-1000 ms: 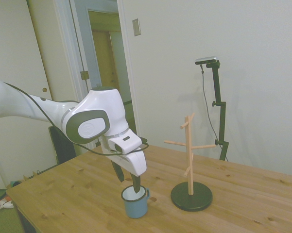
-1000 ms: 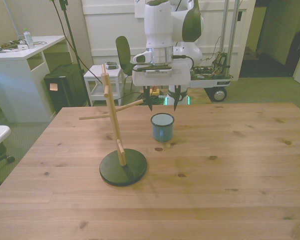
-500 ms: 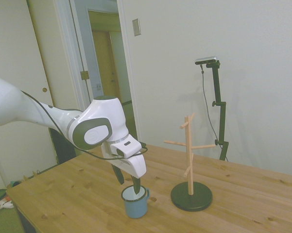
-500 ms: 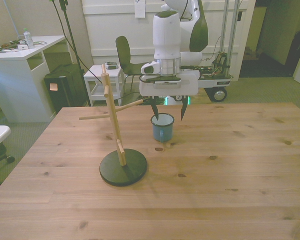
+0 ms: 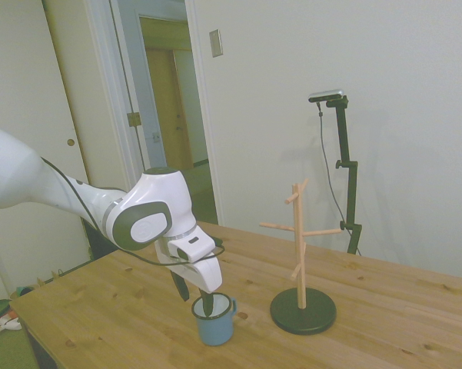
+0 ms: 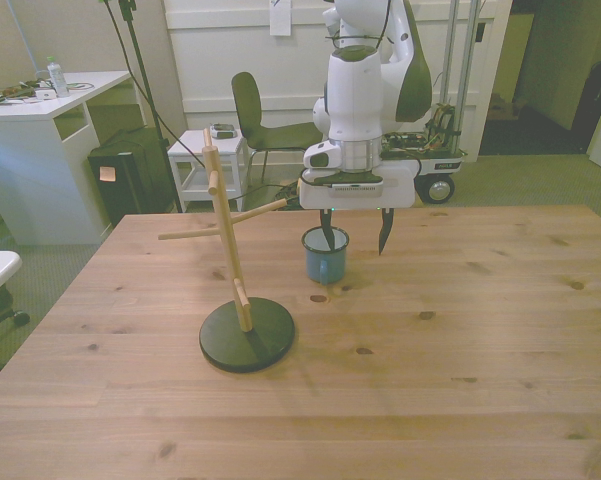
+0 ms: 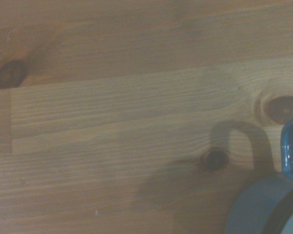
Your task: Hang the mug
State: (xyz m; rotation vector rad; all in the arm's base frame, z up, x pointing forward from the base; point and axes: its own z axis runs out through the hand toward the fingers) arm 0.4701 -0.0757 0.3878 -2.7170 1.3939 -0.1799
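The light-blue mug stands upright on the wooden table, to the front view's right of the wooden mug tree with its black round base. My gripper is open and low over the mug. One finger tip dips into the mug's mouth and the other hangs outside, on the front view's right. In the side view the mug sits under the gripper, left of the tree. The wrist view shows the mug's wall and its loop handle.
Behind the table in the front view are a dark chair, a small white side table, a white desk and a wheeled cart. An open doorway shows in the side view.
The gripper has moved toward the front view's right and come down. It hung behind and above the mug before; now one finger is inside the mug's mouth. The mug has not moved.
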